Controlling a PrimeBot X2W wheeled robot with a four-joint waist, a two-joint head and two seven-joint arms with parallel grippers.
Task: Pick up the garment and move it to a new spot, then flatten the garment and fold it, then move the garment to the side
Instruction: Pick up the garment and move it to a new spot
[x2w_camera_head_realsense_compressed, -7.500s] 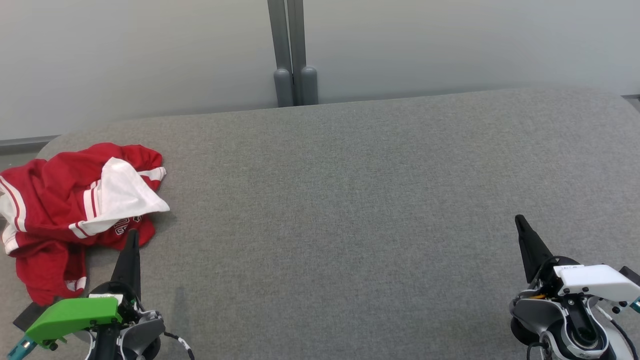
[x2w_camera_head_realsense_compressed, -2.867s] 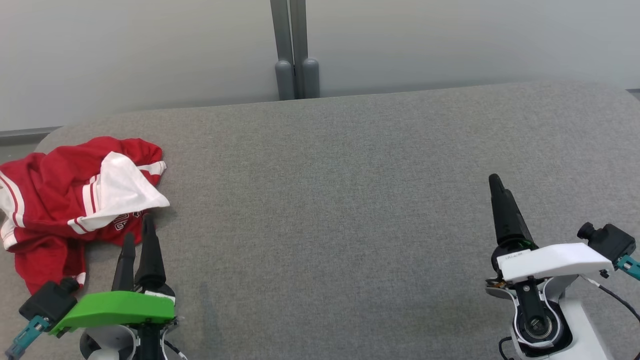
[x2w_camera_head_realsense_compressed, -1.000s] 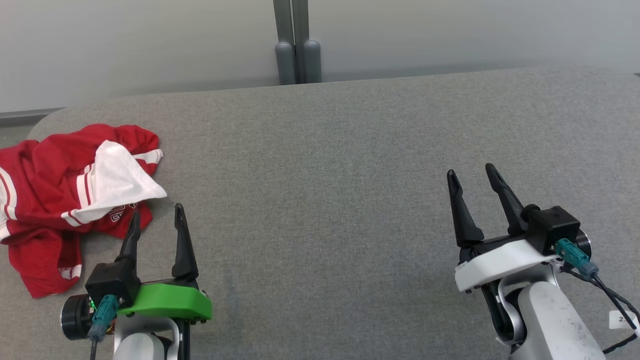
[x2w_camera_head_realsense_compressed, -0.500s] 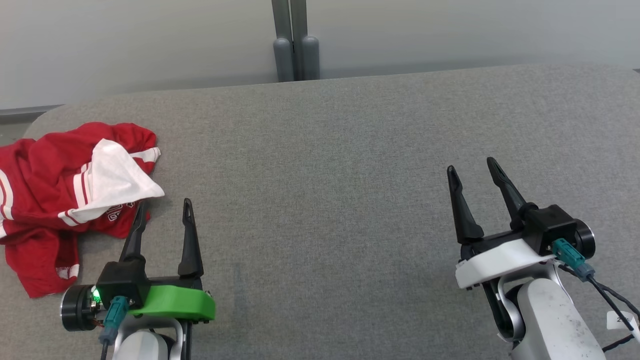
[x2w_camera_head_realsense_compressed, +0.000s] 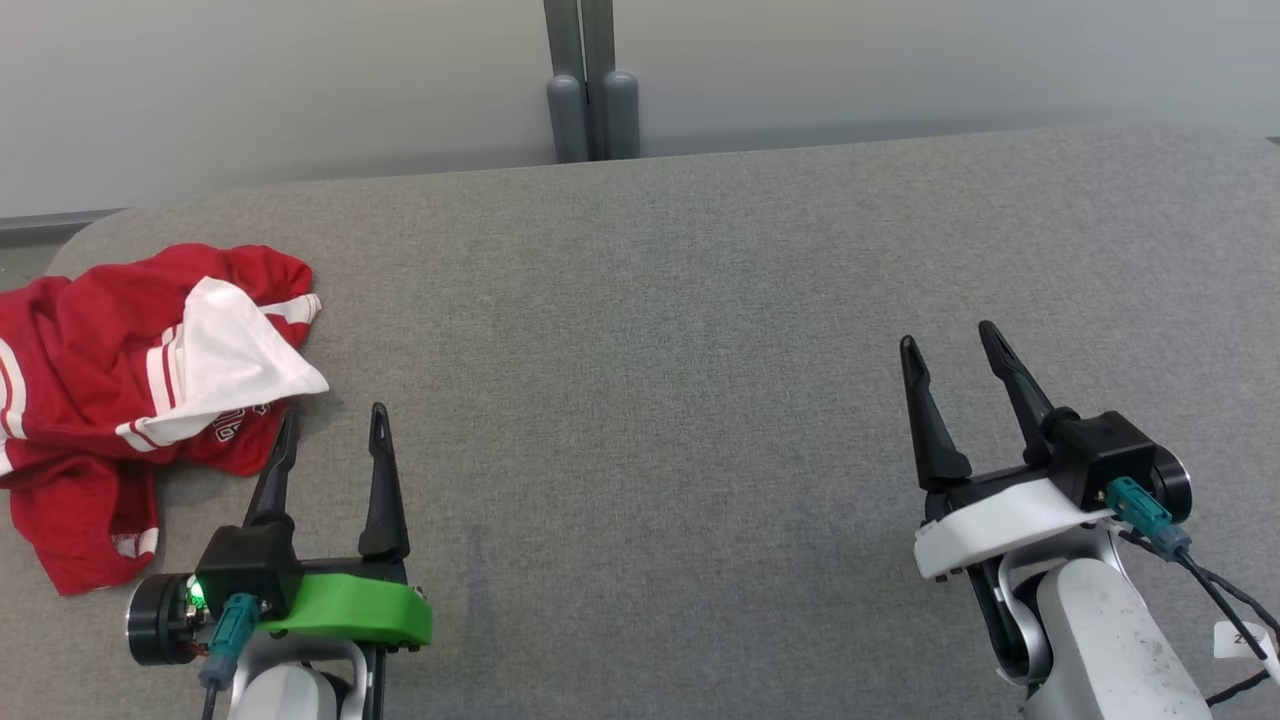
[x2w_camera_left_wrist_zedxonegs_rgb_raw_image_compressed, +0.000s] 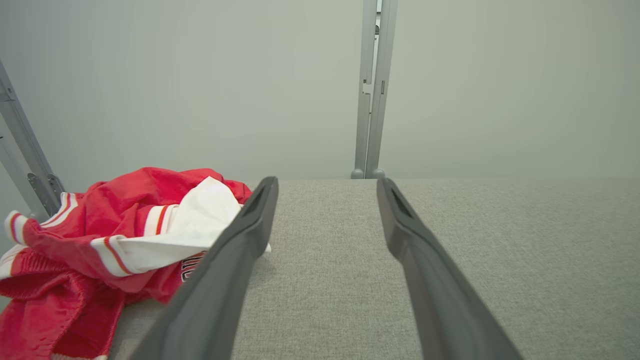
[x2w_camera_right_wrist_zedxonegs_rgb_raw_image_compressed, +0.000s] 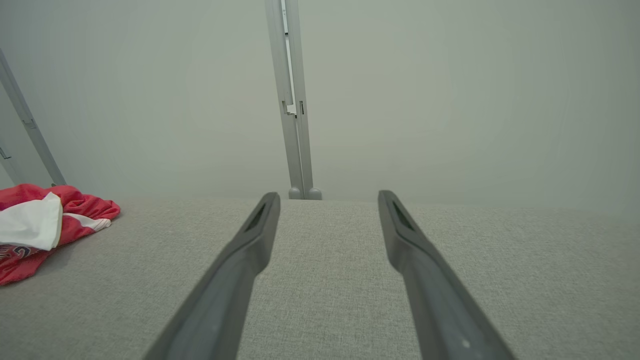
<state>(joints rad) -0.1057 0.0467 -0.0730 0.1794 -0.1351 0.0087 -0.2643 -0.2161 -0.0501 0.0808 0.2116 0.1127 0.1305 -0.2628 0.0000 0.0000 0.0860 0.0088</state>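
Grey table (x2w_camera_head_realsense_compressed: 700, 300): garment (x2w_camera_head_realsense_compressed: 120, 380) crumpled just left of open left gripper (x2w_camera_head_realsense_compressed: 330, 430); open right gripper (x2w_camera_head_realsense_compressed: 950, 350) well apart.

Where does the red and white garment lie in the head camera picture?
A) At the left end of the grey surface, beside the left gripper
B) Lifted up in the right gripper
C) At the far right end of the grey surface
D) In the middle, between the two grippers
A: the garment lies crumpled at the left end of the grey surface, just left of the open left gripper, which holds nothing.
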